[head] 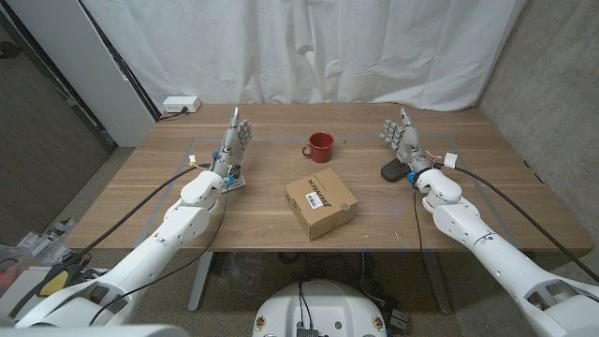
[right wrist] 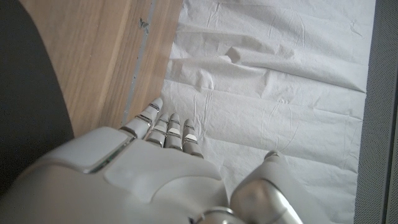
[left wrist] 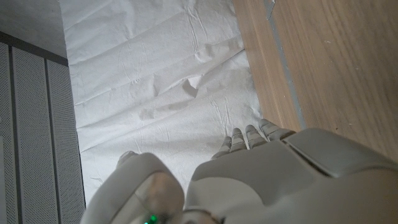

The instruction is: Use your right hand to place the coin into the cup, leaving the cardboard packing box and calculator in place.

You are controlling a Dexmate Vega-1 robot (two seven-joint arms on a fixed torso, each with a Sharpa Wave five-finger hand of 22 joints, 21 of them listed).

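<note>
Here the wooden tabletop (head: 187, 201) carries a cardboard packing box (head: 321, 205) near its front middle, lying skewed with a label on its top face. On the box's right part sits a small round thing, perhaps the coin (head: 343, 205), though it is too small to tell for sure. Behind the box, toward the white curtain (head: 309, 47), a red cup (head: 320, 146) stands upright with its handle turned to the robot's left; it is apart from the box. A dark flat object lies just beside the right hand (head: 404, 142) on its inner side, partly hidden by the wrist. A white power strip (head: 180, 105) rests at the far left corner.

The right hand is raised over the right part of the tabletop, its fingers (head: 398, 129) straight, slightly apart and holding nothing; the right wrist view shows the same fingers (right wrist: 166, 127) reaching toward the curtain past the table's edge. The box and cup lie well to this hand's left, the dark object much nearer. The left hand (head: 234, 145) stands likewise on the left side, fingers (head: 241, 126) extended and empty, near the small calculator at its wrist
</note>
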